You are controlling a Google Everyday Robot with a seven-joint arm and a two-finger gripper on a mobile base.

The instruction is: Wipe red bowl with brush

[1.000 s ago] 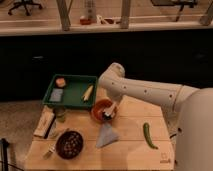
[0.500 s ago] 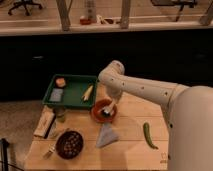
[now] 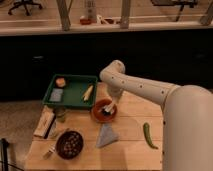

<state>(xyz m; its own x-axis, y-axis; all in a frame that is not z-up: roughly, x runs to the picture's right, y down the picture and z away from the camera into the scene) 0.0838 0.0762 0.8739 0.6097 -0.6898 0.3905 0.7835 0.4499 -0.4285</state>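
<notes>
On the wooden worktop (image 3: 130, 145), the red bowl (image 3: 104, 111) sits just right of the green tray (image 3: 73, 92). The end effector (image 3: 111, 102) hangs over the bowl, with the brush (image 3: 106, 107) inside it; its grasp cannot be told.

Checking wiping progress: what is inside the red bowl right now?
Inside the red bowl the brush shows, white handle slanting up to the gripper just above the rim. The brush covers part of the bowl's floor, so any residue there cannot be seen.
</notes>
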